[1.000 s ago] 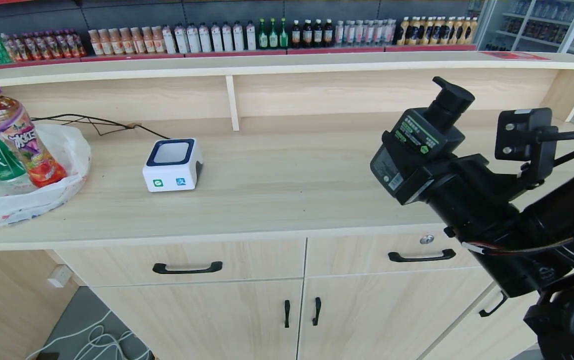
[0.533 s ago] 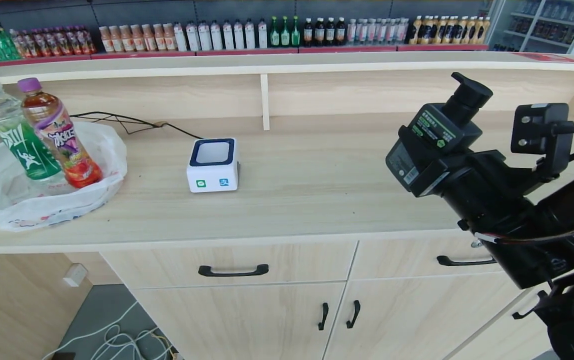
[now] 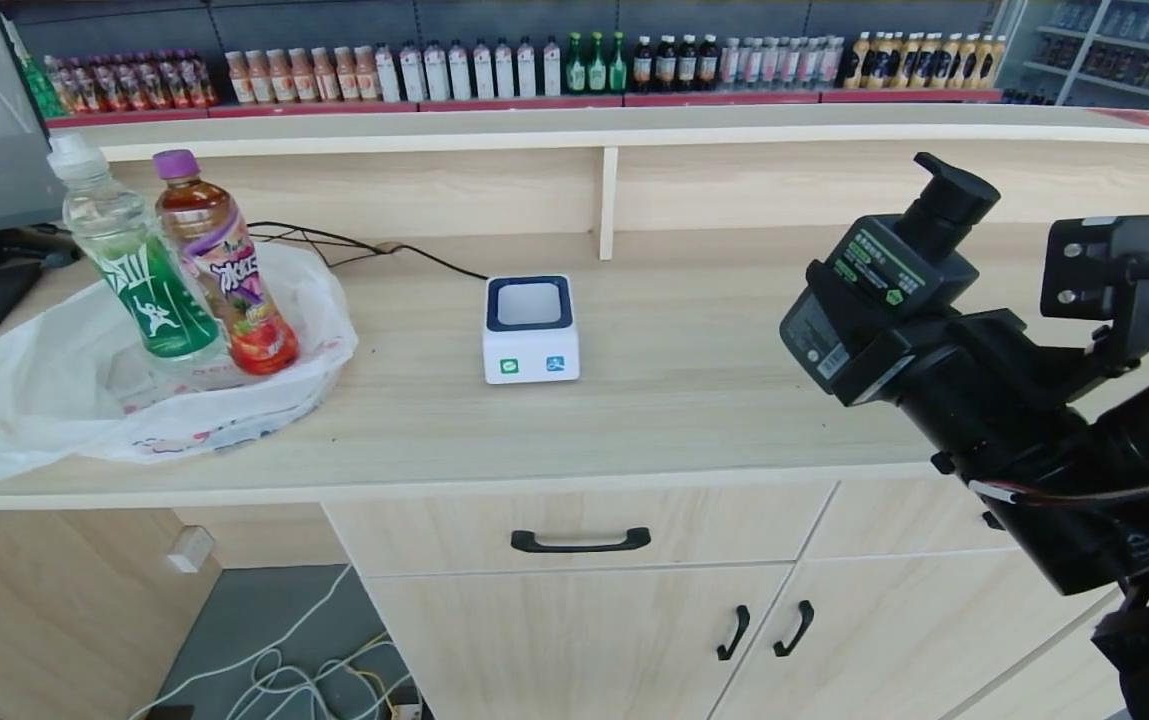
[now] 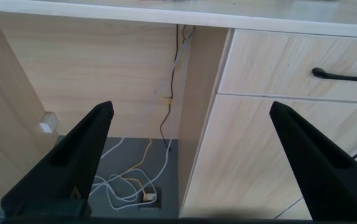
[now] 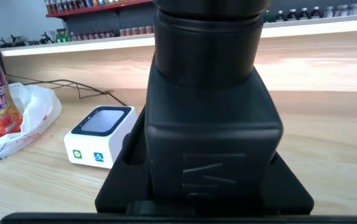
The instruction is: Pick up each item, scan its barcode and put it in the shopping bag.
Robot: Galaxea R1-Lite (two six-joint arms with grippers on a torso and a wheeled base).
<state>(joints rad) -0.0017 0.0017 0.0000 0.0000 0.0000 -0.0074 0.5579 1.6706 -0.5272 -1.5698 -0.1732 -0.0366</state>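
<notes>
Left wrist view: left jaws stood wide apart with nothing between them, below the pale wooden tabletop (image 3: pixel 694 380) and facing the pale wooden cabinet front (image 4: pixel 272 124). Head view: right jaws were closed around a black square-bodied bottle with a black cap (image 3: pixel 869 295), held tilted over the tabletop's right front. Farther in, a white cube scanner with a blue-rimmed top (image 3: pixel 530 330) sat mid-tabletop. At left, a white plastic shopping bag (image 3: pixel 44 400) held a clear green-labelled bottle (image 3: pixel 139 270) and a purple-capped red tea bottle (image 3: pixel 229 270), upright, side by side.

right hand (image 3: pixel 899 350): tips hidden by black bottle (image 5: pixel 206 130) | shelf bottles (image 3: pixel 574 65): too small
</notes>
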